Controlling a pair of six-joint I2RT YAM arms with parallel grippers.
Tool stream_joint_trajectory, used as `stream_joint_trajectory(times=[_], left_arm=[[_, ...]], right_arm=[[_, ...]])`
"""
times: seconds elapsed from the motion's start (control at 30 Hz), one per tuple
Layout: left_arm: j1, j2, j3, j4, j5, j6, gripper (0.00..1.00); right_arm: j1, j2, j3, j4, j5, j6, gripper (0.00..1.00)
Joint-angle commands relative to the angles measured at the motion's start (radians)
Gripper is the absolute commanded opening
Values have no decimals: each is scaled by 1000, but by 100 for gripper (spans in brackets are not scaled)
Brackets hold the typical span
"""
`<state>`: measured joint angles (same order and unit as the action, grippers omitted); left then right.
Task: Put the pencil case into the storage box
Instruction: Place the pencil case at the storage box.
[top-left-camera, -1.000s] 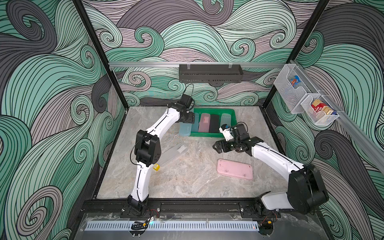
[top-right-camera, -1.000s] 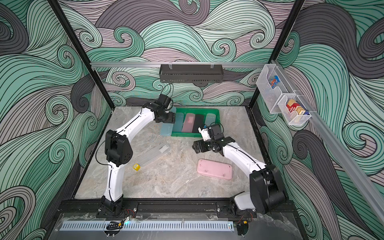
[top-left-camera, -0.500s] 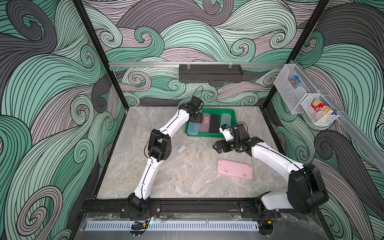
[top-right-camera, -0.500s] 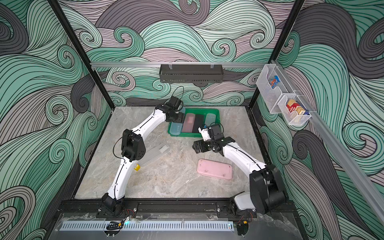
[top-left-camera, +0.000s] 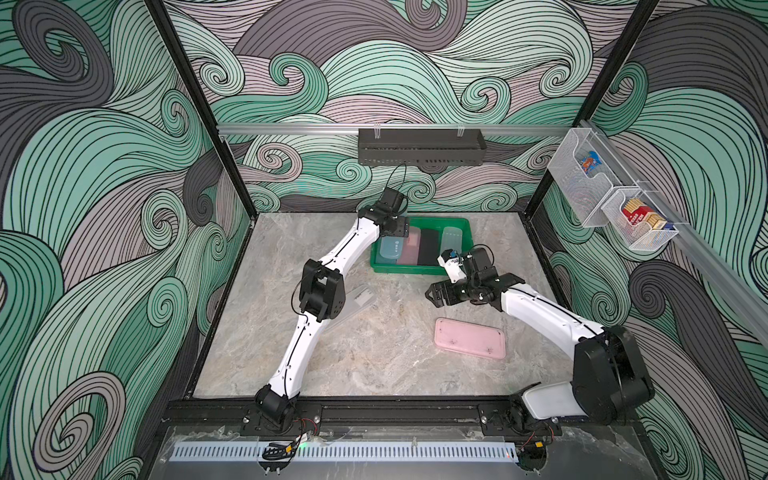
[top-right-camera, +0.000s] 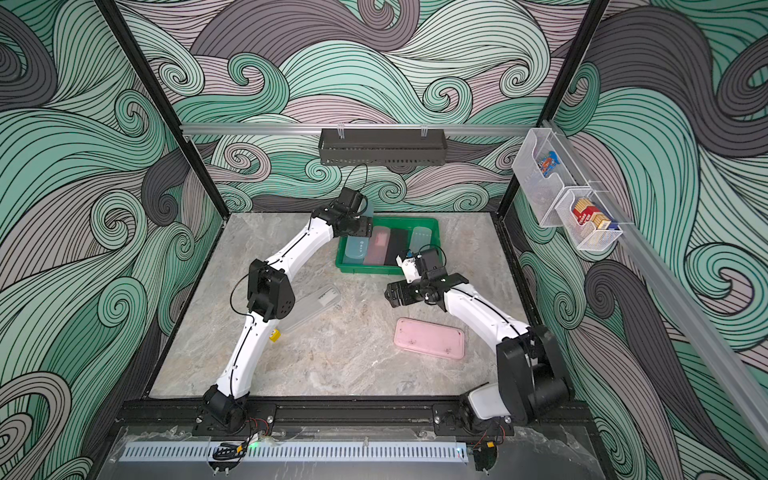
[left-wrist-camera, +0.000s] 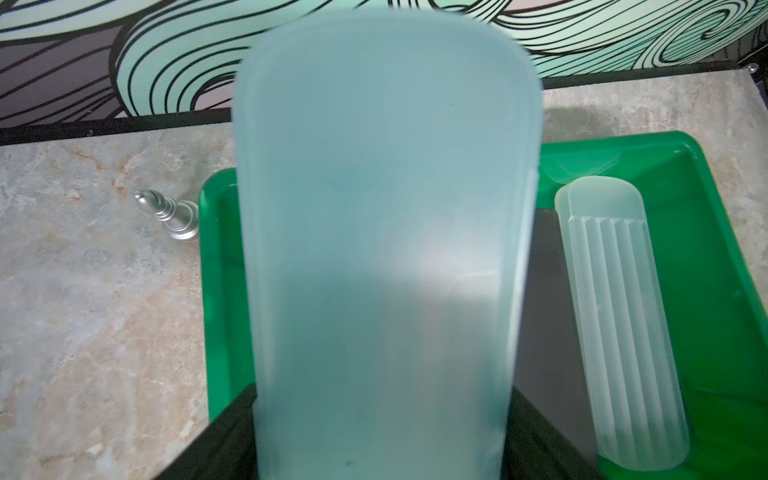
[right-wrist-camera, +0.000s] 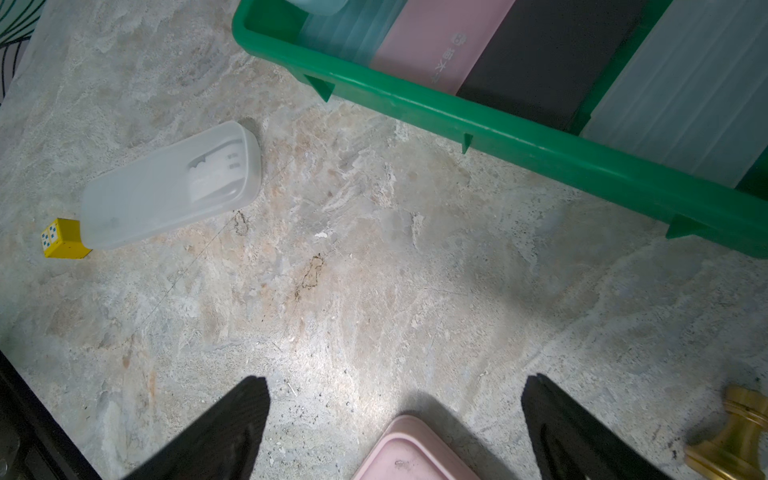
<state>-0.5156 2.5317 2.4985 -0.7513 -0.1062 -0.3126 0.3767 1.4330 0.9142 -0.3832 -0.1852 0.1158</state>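
Top view: left hand (top-left-camera: 395, 230) holds blue pencil case (top-left-camera: 390, 251) over left end of green storage box (top-left-camera: 409, 271).
Left wrist: case hides part of box; contact with box floor unclear.
Right wrist: right hand (right-wrist-camera: 397, 378) wide, empty, above counter (right-wrist-camera: 374, 270).

The storage box (top-left-camera: 407, 270) is bright green, and the pencil case (left-wrist-camera: 386, 249) above it is frosted pale blue. Inside are a pink case (top-left-camera: 409, 249), a black case (top-left-camera: 429, 247) and a ribbed, milky-green case (left-wrist-camera: 619, 324). The worktop (top-left-camera: 374, 365) is marbled grey-beige. The walls (top-left-camera: 415, 62) swirl teal, mauve and grey.
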Motion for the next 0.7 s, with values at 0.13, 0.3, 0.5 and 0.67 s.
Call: stream_joint_trajectory(times=[0.13, 0.3, 0.5, 0.67], left_arm=[[7, 59, 33, 26, -34, 30, 66], [8, 73, 32, 15, -46, 41, 67], [10, 76, 21, 9, -60, 45, 76], [9, 49, -13, 21, -78, 51, 99]], right_arm=[[4, 19, -1, 14, -3, -2, 99], [5, 21, 1, 13, -3, -2, 99], [5, 22, 1, 14, -2, -1, 99], [5, 21, 0, 14, -3, -2, 99]])
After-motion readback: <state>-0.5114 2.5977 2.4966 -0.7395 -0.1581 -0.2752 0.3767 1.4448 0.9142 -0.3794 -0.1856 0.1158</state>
